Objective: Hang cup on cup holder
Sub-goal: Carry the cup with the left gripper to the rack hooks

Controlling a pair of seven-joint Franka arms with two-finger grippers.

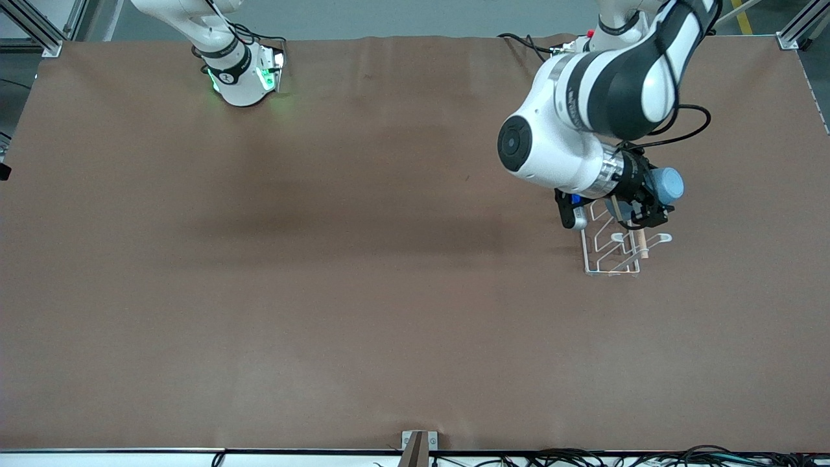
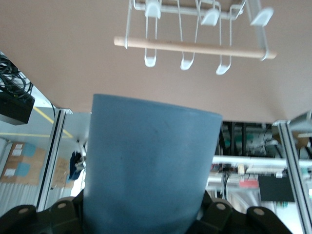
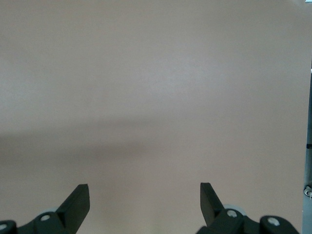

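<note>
Filling the left wrist view, the cup (image 2: 148, 165) sits clamped in the left gripper (image 1: 639, 198) jaws, above the cup holder (image 1: 616, 250) near the counter's left-arm end. Lifted, not yet hung. Right gripper (image 3: 145, 204) waits, jaws spread and empty.

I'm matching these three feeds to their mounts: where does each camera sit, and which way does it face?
Front view: high across the table, facing both arms' bases; shows both arms, cup holder.
Left wrist view: on the left arm's wrist, facing the cup in the left gripper and the rack.
Right wrist view: on the waiting right arm, facing bare table over the open right gripper.
Front and left wrist views share cup and rack.
</note>
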